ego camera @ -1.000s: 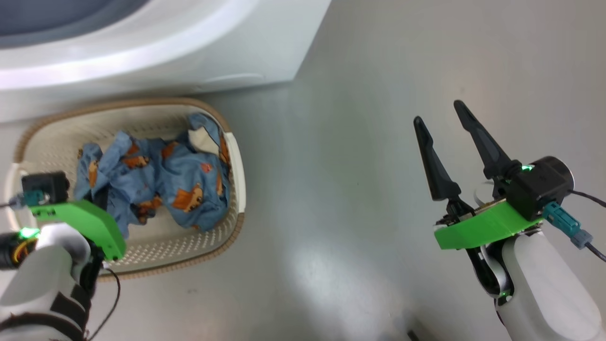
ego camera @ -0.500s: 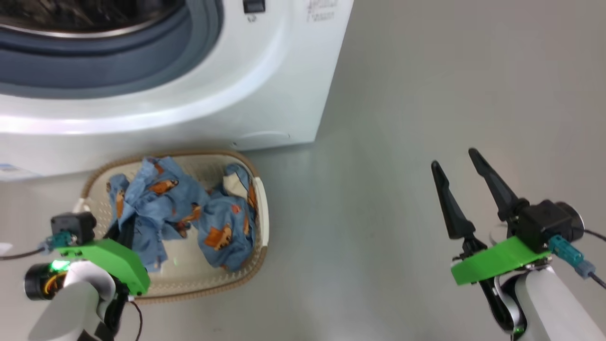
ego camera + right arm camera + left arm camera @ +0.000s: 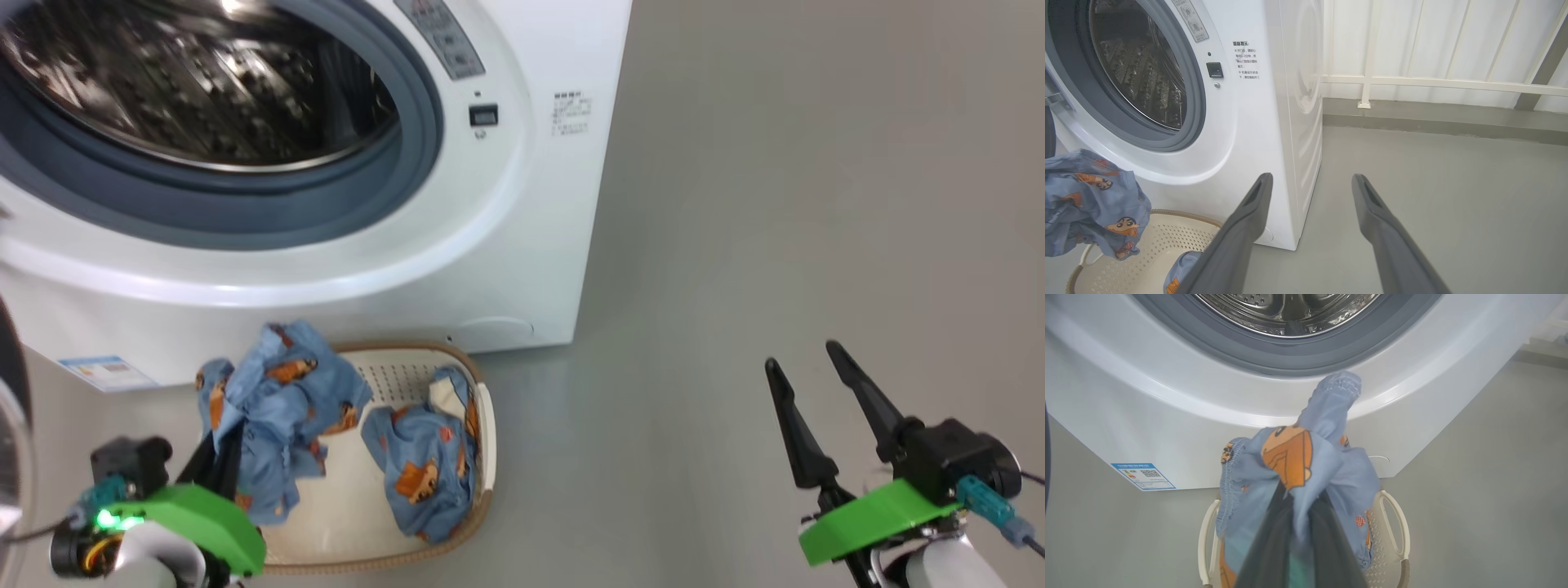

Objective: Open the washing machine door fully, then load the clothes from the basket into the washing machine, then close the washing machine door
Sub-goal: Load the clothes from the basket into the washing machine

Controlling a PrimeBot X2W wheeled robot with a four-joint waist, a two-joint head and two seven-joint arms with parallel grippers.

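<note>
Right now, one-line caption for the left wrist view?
Left pincer grips bear-print clothes over the basket, facing the open washer.

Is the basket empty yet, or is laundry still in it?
Not empty. One blue bear-print garment lies in the basket; the left hand holds a second garment up over it.

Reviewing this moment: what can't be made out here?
- Black-rimmed round washing machine door: cut off by head view's left edge; opening angle unknown.
- Left gripper: fingertips buried in light blue bear-print clothes, left wrist view.
- Printed notice on big white washing machine: too small to read, head view.
</note>
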